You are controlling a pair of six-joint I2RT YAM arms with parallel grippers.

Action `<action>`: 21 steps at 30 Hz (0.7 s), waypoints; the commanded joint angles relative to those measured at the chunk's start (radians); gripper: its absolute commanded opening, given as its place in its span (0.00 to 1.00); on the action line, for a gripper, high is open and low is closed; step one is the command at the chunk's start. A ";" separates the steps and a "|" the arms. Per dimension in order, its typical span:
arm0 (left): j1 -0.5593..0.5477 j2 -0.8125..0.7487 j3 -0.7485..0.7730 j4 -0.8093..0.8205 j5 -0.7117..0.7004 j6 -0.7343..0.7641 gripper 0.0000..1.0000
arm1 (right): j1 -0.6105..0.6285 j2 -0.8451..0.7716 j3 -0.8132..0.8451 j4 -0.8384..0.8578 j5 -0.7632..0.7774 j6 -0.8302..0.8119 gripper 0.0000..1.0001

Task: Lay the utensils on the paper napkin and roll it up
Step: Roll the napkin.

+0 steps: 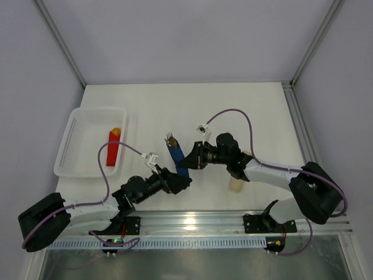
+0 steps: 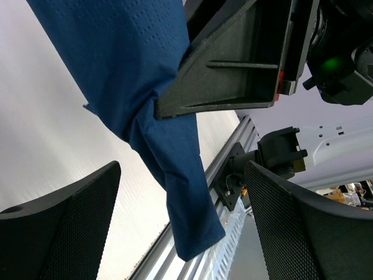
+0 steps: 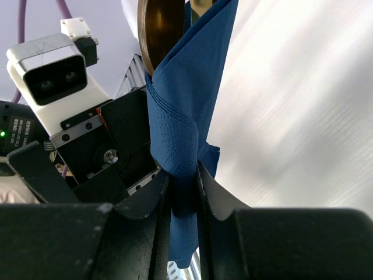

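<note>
A dark navy-blue paper napkin (image 1: 177,156), rolled into a narrow tube, is found near the middle of the white table (image 1: 233,111), just ahead of the two arms. From above, its long axis runs from near right to far left, at a slant to the table's edges. At the far end, shiny copper-brown utensils (image 1: 170,140) stick out, with a fork's tines pointed away from the arms. In the right wrist view, a rounded copper piece is seen wrapped in the upper fold. The paper is dotted with embossing, twisted at the grip and loose at its near tail. Whether the roll rests on the table cannot be told.

The near part of the roll is pinched between the jaws of the right gripper (image 3: 184,186). The left gripper (image 1: 182,182) is placed at the tail with its jaws spread wide on either side, and no contact is shown.

Bare tabletop is seen beyond the roll and to its right. Well apart on the left, a white perforated plastic basket (image 1: 73,125) holds a red block with an orange tip (image 1: 113,149). A pale beige rounded bar (image 1: 236,185) lies beside the right arm.
</note>
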 commanded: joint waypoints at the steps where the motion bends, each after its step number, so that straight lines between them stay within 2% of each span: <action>1: 0.003 -0.023 0.027 0.070 -0.006 0.043 0.87 | 0.015 -0.058 -0.012 0.116 -0.017 0.007 0.04; 5: 0.003 -0.052 0.032 0.052 -0.014 0.058 0.78 | 0.019 -0.071 -0.035 0.148 -0.012 0.013 0.04; 19: 0.003 -0.140 0.020 -0.013 -0.031 0.073 0.58 | 0.049 -0.120 -0.099 0.239 0.026 0.036 0.04; 21: 0.003 -0.135 0.021 -0.011 -0.031 0.073 0.57 | 0.050 -0.133 -0.102 0.247 0.035 0.039 0.04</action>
